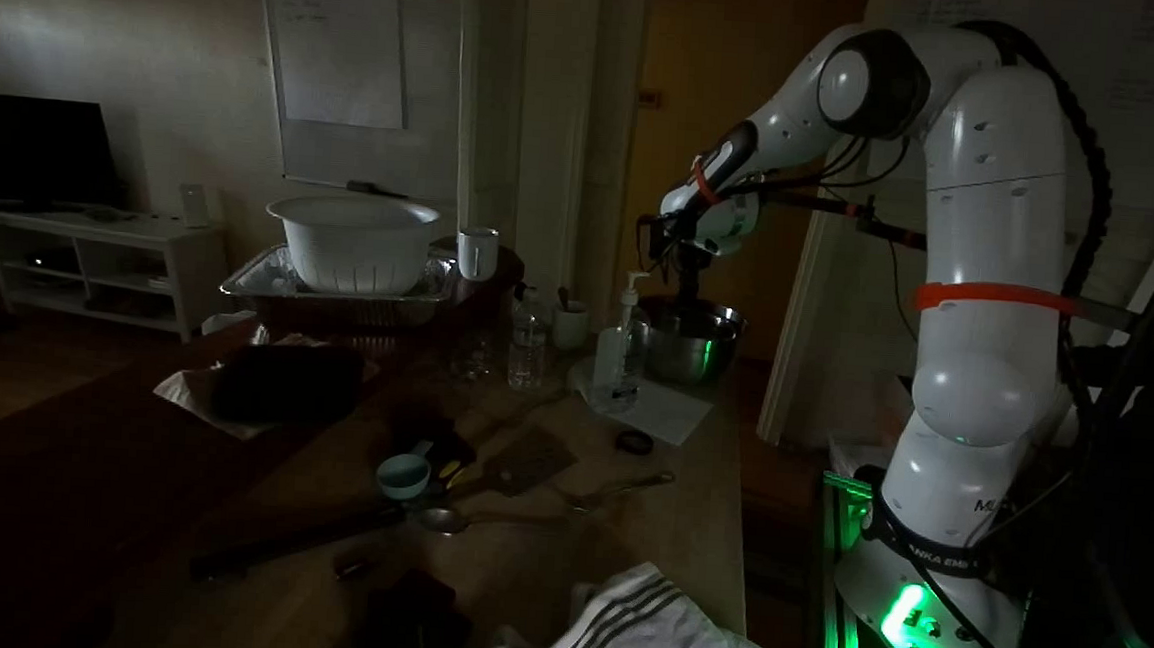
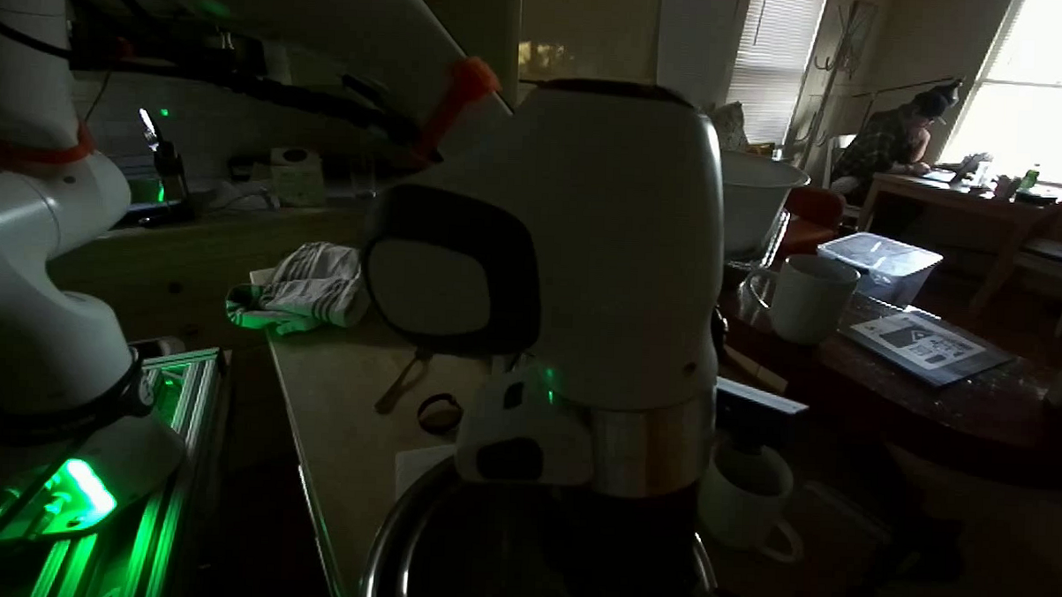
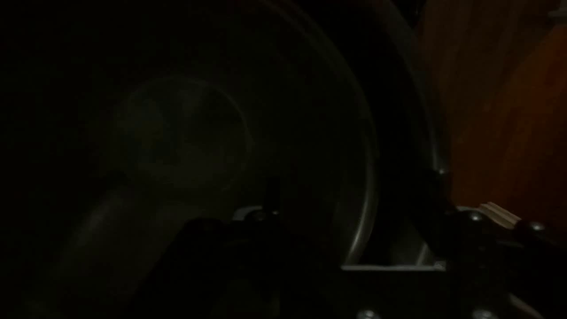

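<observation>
One metal bowl point(image 1: 693, 359) — just below the pincer point(image 1: 687, 293), jaws apart

The room is very dim — the window point(image 2: 1047, 60) glares white in an exterior view. Green light point(image 1: 905, 615) blooms beside the robot-side edge of the surface point(image 1: 704, 532); the opposite edge sinks into shadow. The wrist view is nearly black and soft — faint glints mark the metal bowl point(image 3: 369, 195).
</observation>
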